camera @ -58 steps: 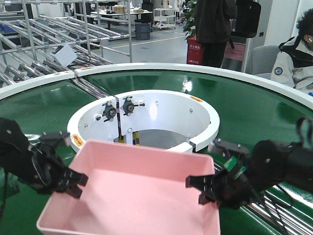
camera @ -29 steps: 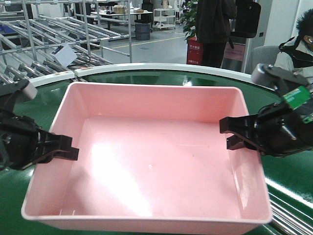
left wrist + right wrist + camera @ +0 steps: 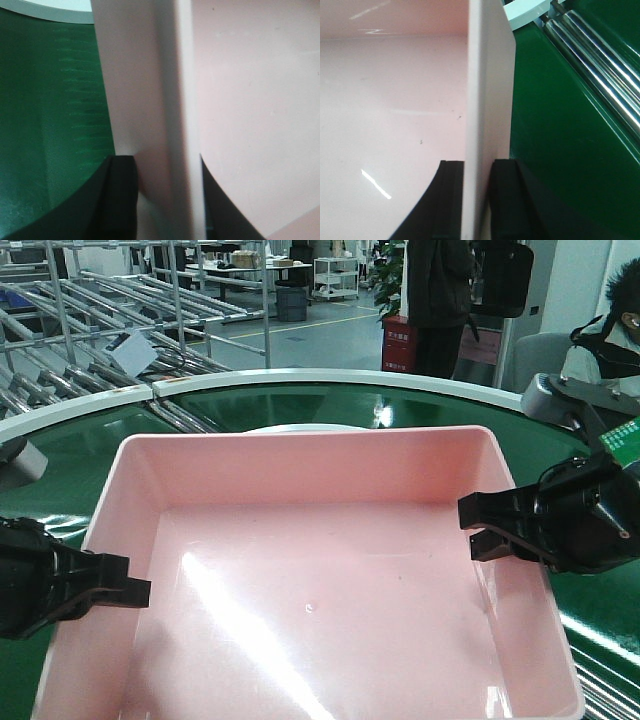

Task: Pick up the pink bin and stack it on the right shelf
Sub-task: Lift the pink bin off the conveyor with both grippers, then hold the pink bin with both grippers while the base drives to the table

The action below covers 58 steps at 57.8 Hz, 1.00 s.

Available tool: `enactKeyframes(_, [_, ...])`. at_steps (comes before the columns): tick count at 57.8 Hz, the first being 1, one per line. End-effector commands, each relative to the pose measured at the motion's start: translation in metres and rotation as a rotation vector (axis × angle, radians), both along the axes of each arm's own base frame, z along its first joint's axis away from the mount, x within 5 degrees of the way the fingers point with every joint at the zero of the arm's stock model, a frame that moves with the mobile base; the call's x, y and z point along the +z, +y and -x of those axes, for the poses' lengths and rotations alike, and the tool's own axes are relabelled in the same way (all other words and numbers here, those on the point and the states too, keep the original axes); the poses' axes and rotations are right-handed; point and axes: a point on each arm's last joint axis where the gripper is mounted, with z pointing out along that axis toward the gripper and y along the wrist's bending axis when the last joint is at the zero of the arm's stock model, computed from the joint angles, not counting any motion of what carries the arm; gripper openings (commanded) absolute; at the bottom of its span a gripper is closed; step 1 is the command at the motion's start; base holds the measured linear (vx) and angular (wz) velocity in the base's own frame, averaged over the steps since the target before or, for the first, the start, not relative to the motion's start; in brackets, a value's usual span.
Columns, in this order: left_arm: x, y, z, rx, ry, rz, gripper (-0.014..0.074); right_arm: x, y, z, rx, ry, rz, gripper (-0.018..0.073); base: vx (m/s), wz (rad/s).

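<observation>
The pink bin [image 3: 320, 590] fills the front view, held up above the green conveyor and tilted with its open side toward the camera. My left gripper [image 3: 125, 592] is shut on the bin's left wall, which shows in the left wrist view [image 3: 165, 100] between the black fingers [image 3: 120, 195]. My right gripper [image 3: 475, 525] is shut on the bin's right wall, seen in the right wrist view [image 3: 485, 100] clamped between both fingers [image 3: 502, 200]. The right shelf is out of view.
The green round conveyor belt [image 3: 300, 400] with white rim curves behind and under the bin. Metal roller racks [image 3: 90, 310] stand at the back left. A person [image 3: 440, 300] stands behind the belt and another [image 3: 610, 330] sits at the far right. Steel rollers [image 3: 600, 70] lie right of the bin.
Both grippers have lifted the pink bin off the belt and brought it up and closer to the camera; it now hides the white inner ring.
</observation>
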Motion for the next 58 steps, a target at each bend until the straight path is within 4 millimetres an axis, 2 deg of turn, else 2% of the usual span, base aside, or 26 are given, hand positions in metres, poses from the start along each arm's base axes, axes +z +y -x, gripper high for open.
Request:
enactKeyframes(1, [0.0227,-0.0049,0.0098,-0.015,-0.068,0.096,-0.0001,0.0289,-0.0009,0.0052,-0.017,-0.157,-0.086,-0.0008,0.0,0.0])
enactKeyframes(58, [0.0217,-0.0051,0.0087,-0.015,-0.064,0.095,-0.0001,0.0287,-0.0009,0.0054,-0.016,-0.154,-0.086,-0.0008,-0.03,0.01])
